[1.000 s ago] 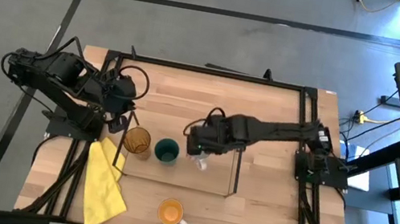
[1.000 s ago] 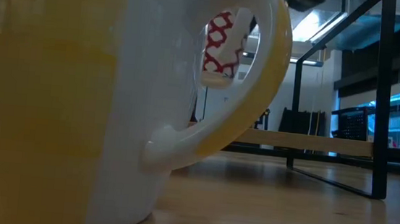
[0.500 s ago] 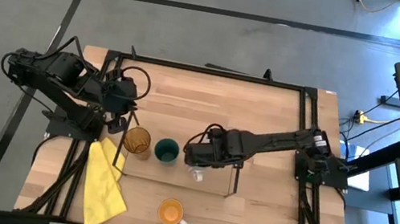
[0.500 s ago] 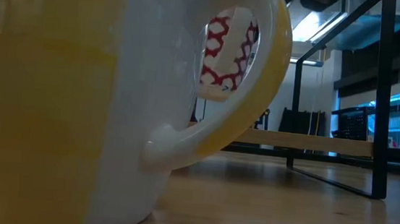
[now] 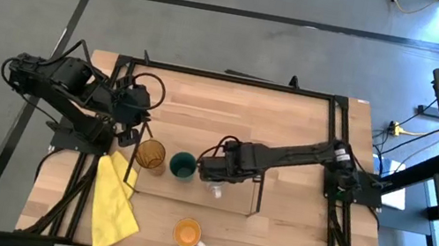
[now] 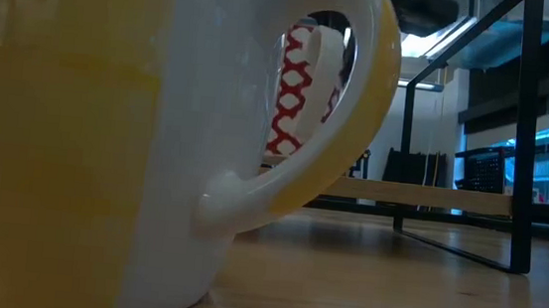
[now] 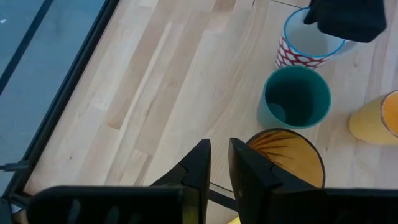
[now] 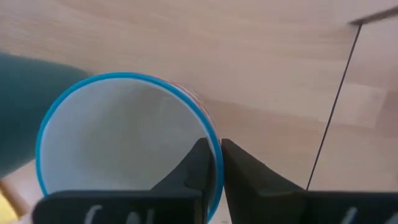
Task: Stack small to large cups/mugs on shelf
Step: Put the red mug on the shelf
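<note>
Right gripper (image 5: 213,172) was lowering the white mug (image 7: 306,45) toward the shelf (image 5: 235,199) beside the green cup (image 5: 183,166), jaws narrow, pinching its rim. Placing step; release next. Left gripper (image 7: 219,163), jaws narrow, idled above the amber tumbler (image 5: 151,156).

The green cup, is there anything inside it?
Empty. The left wrist view looks straight down into the green cup and shows only its bare teal bottom. It stands upright between the amber tumbler and the white mug.

Right hand (image 8: 212,163) fingers pinch blue rim of white mug (image 8: 118,137); dark green cup (image 8: 28,93) beside it.
</note>
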